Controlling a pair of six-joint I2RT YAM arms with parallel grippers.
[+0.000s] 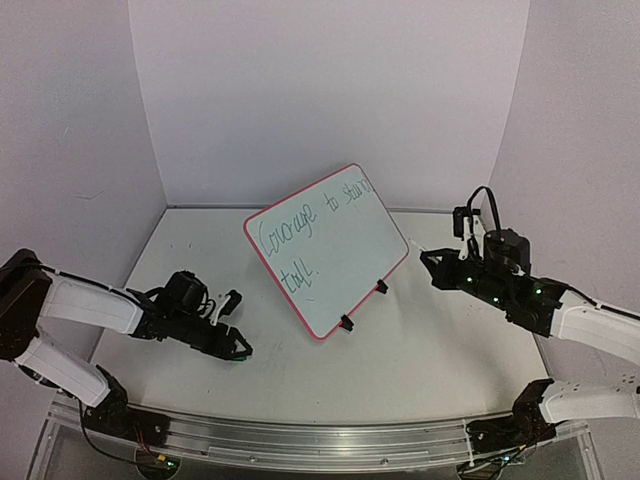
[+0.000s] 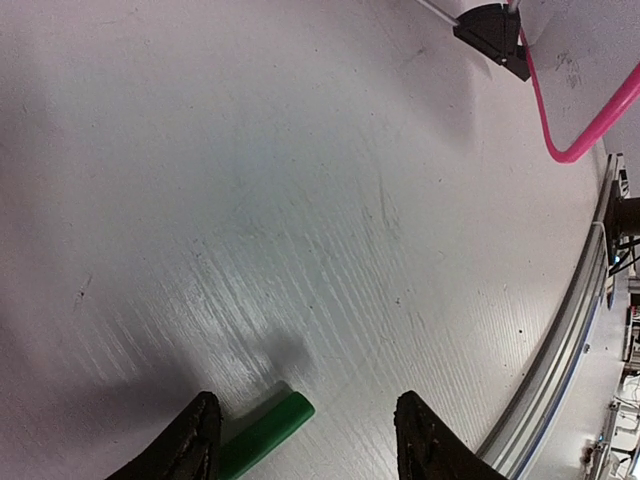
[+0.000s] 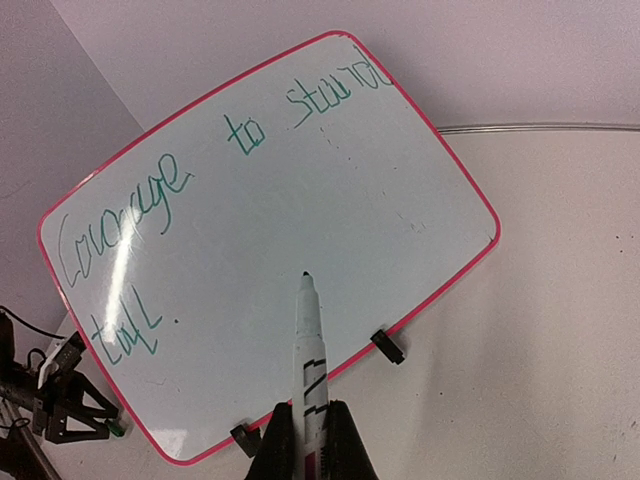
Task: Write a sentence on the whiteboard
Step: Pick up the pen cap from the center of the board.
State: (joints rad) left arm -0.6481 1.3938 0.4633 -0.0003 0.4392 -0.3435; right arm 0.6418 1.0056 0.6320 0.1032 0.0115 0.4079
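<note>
The whiteboard [image 1: 335, 265] stands tilted at the table's middle, pink-framed, on two black clip feet [image 1: 346, 322]. The sentence [image 1: 300, 225] in green cursive reads "Courage to stand tall." in two lines [image 3: 110, 225]. My right gripper [image 3: 308, 440] is shut on a white marker [image 3: 308, 350], whose uncapped tip points at the whiteboard [image 3: 300, 180] without clearly touching it. In the top view the right gripper [image 1: 430, 262] sits to the right of the board. My left gripper [image 2: 310, 440] is open low over the table, with a green cap [image 2: 265, 435] beside its left finger. It sits left of the board [image 1: 235, 345].
A metal rail [image 1: 300, 435] runs along the near table edge and shows at the right of the left wrist view [image 2: 570, 340]. White walls close in the back and sides. One board corner [image 2: 575, 150] and a clip foot [image 2: 495, 35] lie ahead of the left gripper.
</note>
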